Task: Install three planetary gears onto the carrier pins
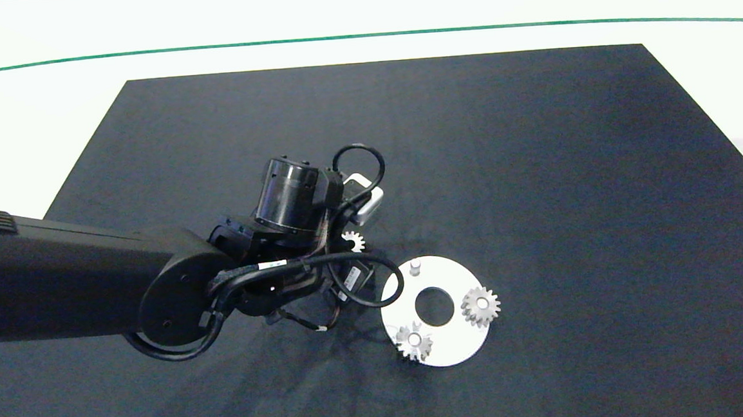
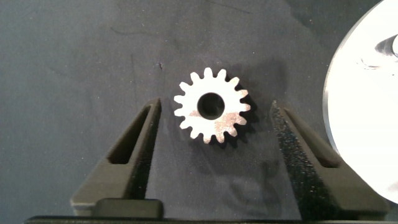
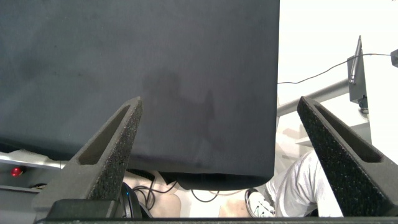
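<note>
- The left pincer (image 2: 214, 127) is held spread over the dark mat (image 1: 536, 160), a loose gear (image 2: 212, 105) lying flat between its fingers, untouched.
- That gear is seen at ten o'clock of the disc (image 1: 457, 351).
- Two gears (image 1: 480, 305) (image 1: 414, 342) are seated on pins; the twelve-o'clock pin (image 1: 414, 267) stands bare.
- The right pincer (image 3: 221, 149) is spread, off the worktop's edge, holding nothing.
</note>
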Robot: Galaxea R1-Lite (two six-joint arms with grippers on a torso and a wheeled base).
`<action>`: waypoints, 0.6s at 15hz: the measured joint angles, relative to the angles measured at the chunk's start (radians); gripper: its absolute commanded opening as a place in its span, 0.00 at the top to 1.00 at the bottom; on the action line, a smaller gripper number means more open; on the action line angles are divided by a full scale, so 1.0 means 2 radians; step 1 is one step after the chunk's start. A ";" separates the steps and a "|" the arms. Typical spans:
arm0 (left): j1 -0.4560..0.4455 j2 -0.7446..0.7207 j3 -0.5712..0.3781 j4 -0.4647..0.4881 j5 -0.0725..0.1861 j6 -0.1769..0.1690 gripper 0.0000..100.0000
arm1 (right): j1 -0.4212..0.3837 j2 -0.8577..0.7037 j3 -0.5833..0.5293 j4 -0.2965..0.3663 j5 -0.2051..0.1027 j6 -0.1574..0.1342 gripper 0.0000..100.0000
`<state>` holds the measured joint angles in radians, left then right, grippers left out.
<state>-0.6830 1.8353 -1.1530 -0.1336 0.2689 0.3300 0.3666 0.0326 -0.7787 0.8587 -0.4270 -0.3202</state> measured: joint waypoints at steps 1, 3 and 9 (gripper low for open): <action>0.002 0.000 0.000 0.000 -0.001 0.000 0.38 | 0.000 0.000 0.001 0.000 0.000 0.000 0.00; 0.004 0.001 -0.002 0.000 -0.002 0.000 0.41 | 0.000 0.000 0.001 0.000 0.000 0.000 0.00; 0.005 0.003 -0.005 -0.001 -0.002 0.000 0.53 | 0.000 0.000 0.001 0.000 0.000 0.000 0.00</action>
<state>-0.6734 1.8411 -1.1623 -0.1351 0.2651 0.3304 0.3664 0.0326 -0.7764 0.8587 -0.4270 -0.3202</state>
